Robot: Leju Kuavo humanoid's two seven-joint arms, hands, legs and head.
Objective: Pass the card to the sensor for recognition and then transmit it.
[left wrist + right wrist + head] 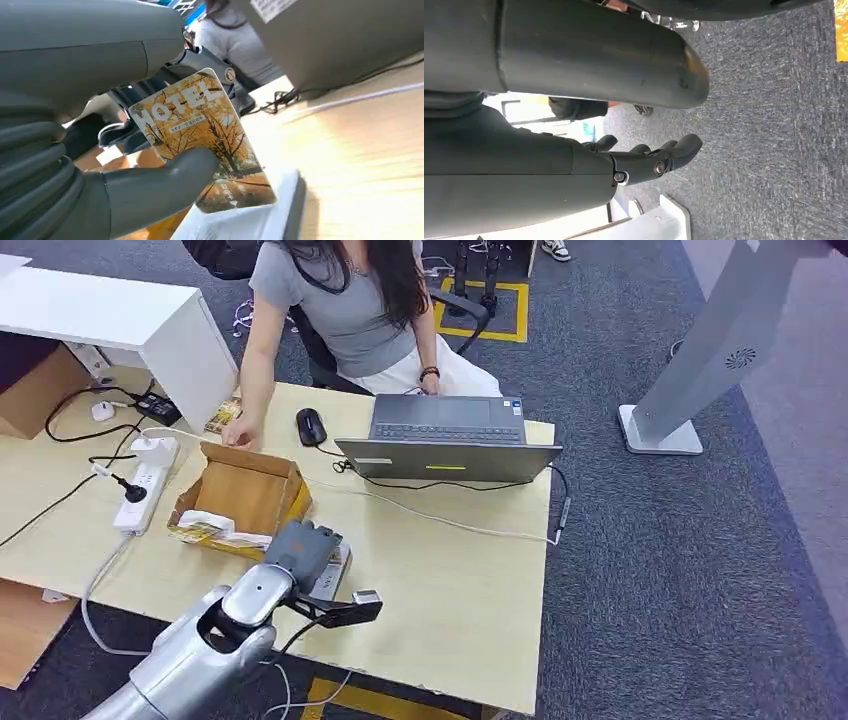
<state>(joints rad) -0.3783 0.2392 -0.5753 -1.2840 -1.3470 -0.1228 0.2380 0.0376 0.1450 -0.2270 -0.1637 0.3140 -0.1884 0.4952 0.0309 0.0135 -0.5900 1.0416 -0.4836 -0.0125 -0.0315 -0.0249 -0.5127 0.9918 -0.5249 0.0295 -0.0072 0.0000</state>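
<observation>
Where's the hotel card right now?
The hotel card is held in the left hand, pinched under its thumb just above the white sensor, beside the cardboard box on the table's near-left side.

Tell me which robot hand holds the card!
The left robot hand grips the hotel card over the desk; the right robot hand hangs empty above carpet.

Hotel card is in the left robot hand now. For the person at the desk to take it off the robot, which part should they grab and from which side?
Judging from the left wrist view, the free short end of the card, by the small arrow mark. The left robot hand pinches the card with the thumb across one long edge, so that end sticks out clear. Come from beyond the fingertips, pinching both flat faces.
</observation>
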